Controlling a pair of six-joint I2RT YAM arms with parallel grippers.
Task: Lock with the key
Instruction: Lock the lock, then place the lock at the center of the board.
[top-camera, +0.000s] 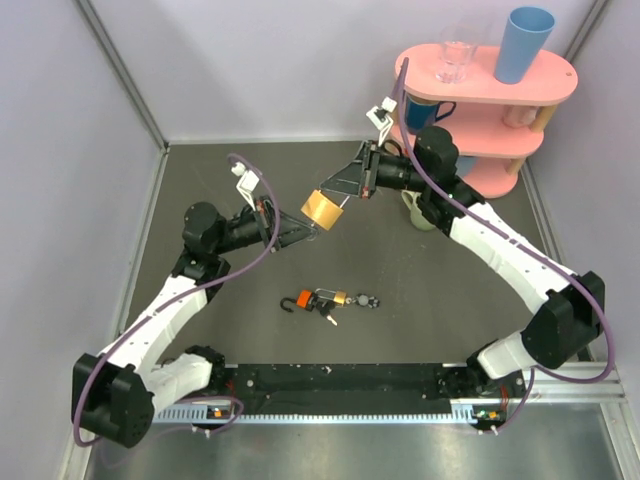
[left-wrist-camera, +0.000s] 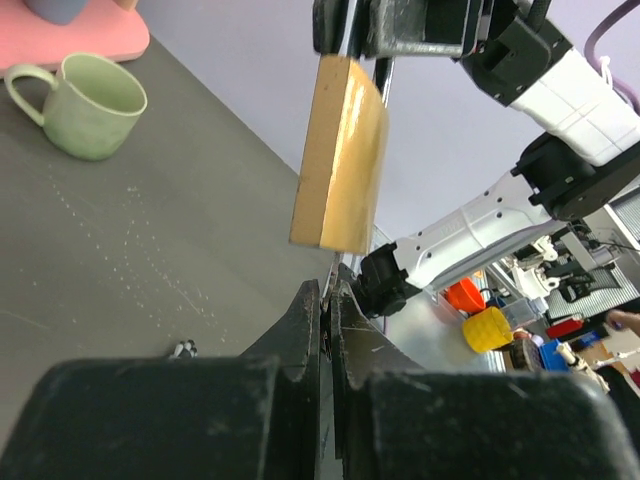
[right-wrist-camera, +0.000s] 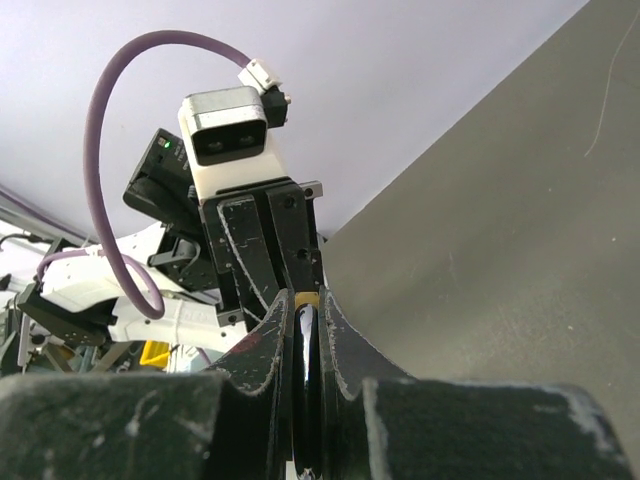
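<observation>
A large brass padlock (top-camera: 323, 210) hangs in the air over the middle of the table. My right gripper (top-camera: 350, 183) is shut on its silver shackle (right-wrist-camera: 307, 350), and a sliver of the brass body (right-wrist-camera: 308, 298) shows past the fingertips. From below left, my left gripper (top-camera: 303, 229) is shut on the key (left-wrist-camera: 330, 274), a thin silver blade. The key's tip points up at the underside of the brass padlock (left-wrist-camera: 340, 160). Whether the tip is inside the keyhole is hidden. In its own wrist view the left gripper (left-wrist-camera: 328, 292) has its jaws pressed almost together on the blade.
On the table between the arms lie an orange-and-black padlock (top-camera: 308, 300), a few small keys (top-camera: 328, 316), a tiny brass padlock (top-camera: 341, 298) and a ring (top-camera: 366, 300). A green mug (left-wrist-camera: 95, 105) stands by the pink shelf (top-camera: 500, 120) at the back right.
</observation>
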